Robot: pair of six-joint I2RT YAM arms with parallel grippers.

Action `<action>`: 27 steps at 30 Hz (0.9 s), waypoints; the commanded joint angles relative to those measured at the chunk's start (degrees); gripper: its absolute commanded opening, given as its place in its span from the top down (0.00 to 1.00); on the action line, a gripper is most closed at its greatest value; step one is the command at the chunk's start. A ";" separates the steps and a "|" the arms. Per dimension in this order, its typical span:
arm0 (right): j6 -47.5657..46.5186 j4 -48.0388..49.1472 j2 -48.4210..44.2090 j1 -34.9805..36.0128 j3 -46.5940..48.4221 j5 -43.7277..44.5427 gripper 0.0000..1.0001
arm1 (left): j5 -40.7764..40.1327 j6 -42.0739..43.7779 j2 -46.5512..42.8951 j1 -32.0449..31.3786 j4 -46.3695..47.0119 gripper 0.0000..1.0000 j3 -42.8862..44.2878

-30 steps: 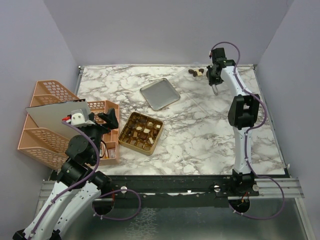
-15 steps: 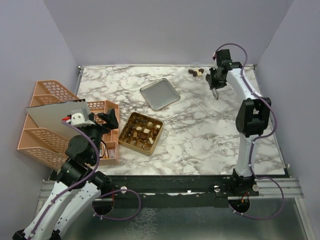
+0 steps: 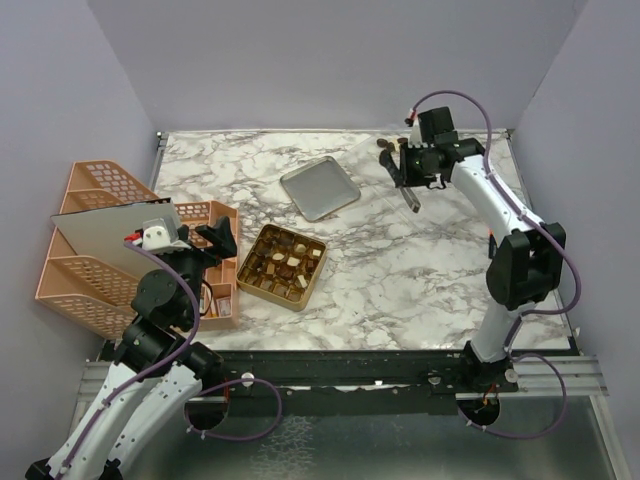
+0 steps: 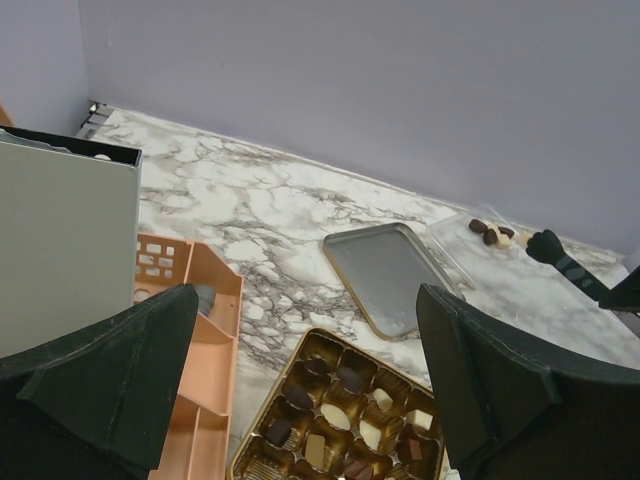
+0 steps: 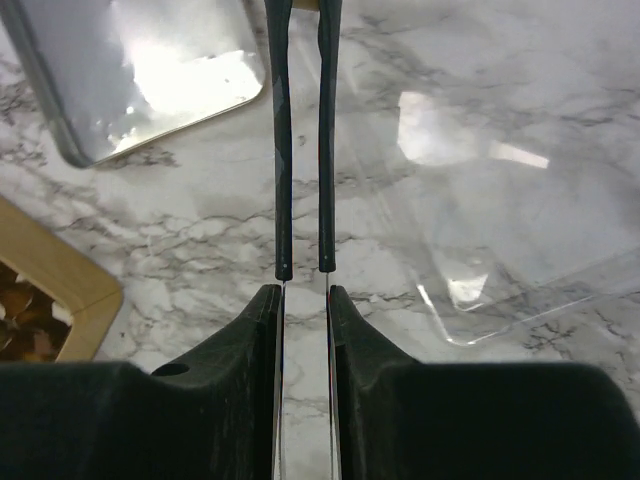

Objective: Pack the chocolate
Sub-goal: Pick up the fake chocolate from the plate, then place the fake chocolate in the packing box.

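Top external: right end effector [image 3: 413, 205] between tray [image 3: 251, 250] and loose chocolate [image 3: 392, 145]
Tips nearly together, cannot tell if pinching; a weak hold could drop a piece outside the tray. Left end effector [image 4: 307, 290] spread

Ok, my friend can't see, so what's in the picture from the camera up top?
The robot's right hand hangs over a marble table, near a few loose chocolates at the far edge. A gold tray partly filled with chocolates sits near the middle, with a silver lid behind it. The left hand is by some orange racks.
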 commanded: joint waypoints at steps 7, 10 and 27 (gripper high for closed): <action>1.59 -0.75 -6.64 15.94 -4.77 -2.25 0.85 | 0.30 0.72 0.73 0.48 0.90 0.01 -0.53; 1.63 -2.15 -7.68 20.47 -5.83 -1.28 0.85 | 0.24 0.72 0.93 0.48 0.79 0.01 -0.43; 3.42 -3.68 -15.66 35.03 -17.56 -8.45 0.85 | 0.33 0.72 1.20 0.80 0.71 0.01 -0.28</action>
